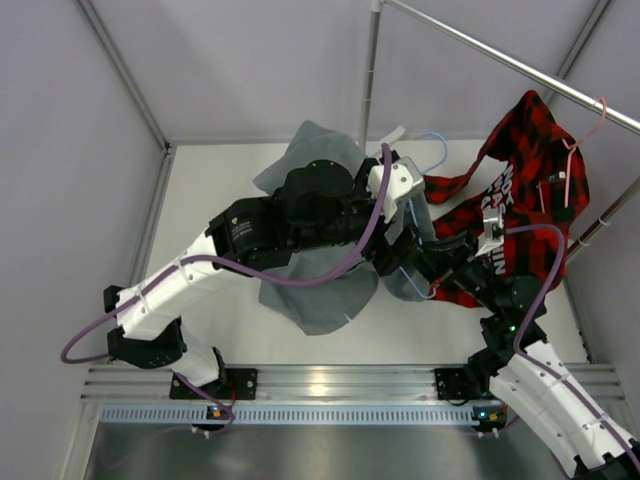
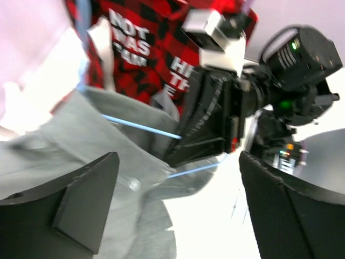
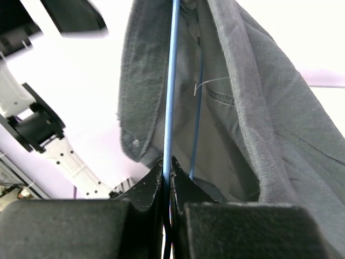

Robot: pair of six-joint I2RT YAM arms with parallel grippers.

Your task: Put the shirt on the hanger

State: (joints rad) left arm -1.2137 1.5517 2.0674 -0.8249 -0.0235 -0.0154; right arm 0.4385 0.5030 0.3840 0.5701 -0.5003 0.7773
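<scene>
- Two claws differ: the right wrist view alone shows the right claw (image 3: pixel 167 168) pinching the blue hanger (image 3: pixel 171 81) by its wire, inside the grey shirt (image 3: pixel 259 135).
- Left wrist view: the left claw (image 2: pixel 180 199) is spread wide and empty.
- From above, white counter (image 1: pixel 200 200) shows left of the shirt; a plaid shirt (image 1: pixel 530 160) crowds the right.

From here, the shirt (image 1: pixel 320 295) sits over the middle of the table (image 1: pixel 215 190), beneath my left arm (image 1: pixel 290 215). The hanger (image 3: pixel 171 81) runs up inside the shirt, its wire pinched between the fingers of my right gripper (image 3: pixel 168 168) at the shirt's right side. A second shirt (image 1: pixel 530 170) hangs from the rail (image 1: pixel 500 58) over the table's far right corner.
</scene>
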